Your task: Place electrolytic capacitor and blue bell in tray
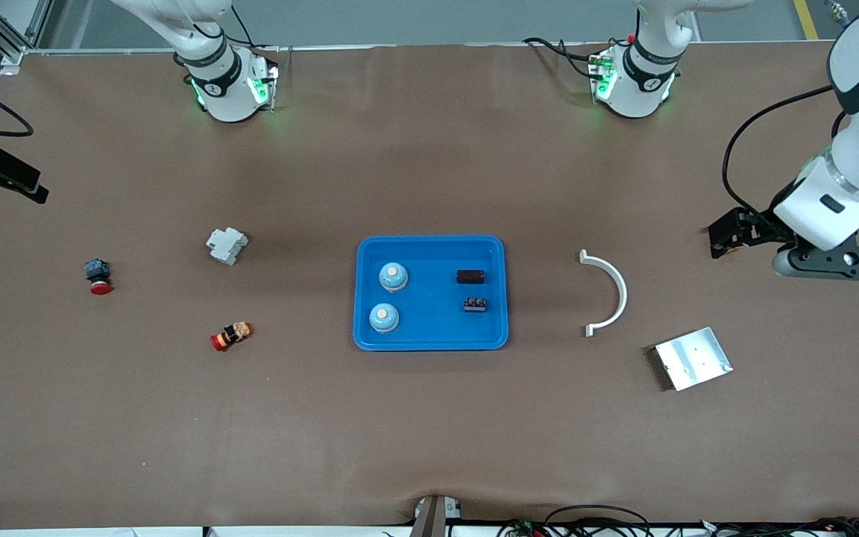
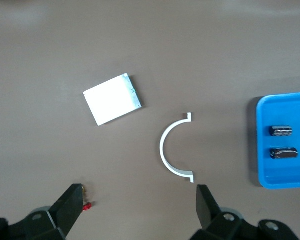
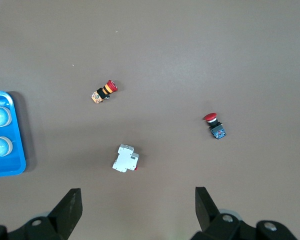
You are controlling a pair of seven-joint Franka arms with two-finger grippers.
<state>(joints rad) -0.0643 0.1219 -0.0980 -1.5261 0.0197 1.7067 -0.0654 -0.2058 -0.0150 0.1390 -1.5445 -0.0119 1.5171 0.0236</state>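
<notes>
The blue tray (image 1: 429, 339) lies mid-table. In it stand two pale-blue bells (image 1: 393, 277) (image 1: 384, 318), on the side toward the right arm's end. Two small dark parts (image 1: 470, 276) (image 1: 475, 303) lie in it toward the left arm's end; I cannot tell which, if either, is the electrolytic capacitor. My left gripper (image 2: 138, 192) hangs open and empty over bare table beside the white arc. My right gripper (image 3: 138, 195) hangs open and empty over bare table beside the white breaker. The right arm waits and the left arm moves, out toward the table's ends.
A white half-ring arc (image 1: 608, 292) and a silver plate (image 1: 693, 358) lie toward the left arm's end. Toward the right arm's end lie a white breaker (image 1: 227, 246), a red-capped push button (image 1: 98, 276) and a red-and-yellow button (image 1: 230, 335). A small brass-and-red part (image 2: 88, 206) lies near the left fingers.
</notes>
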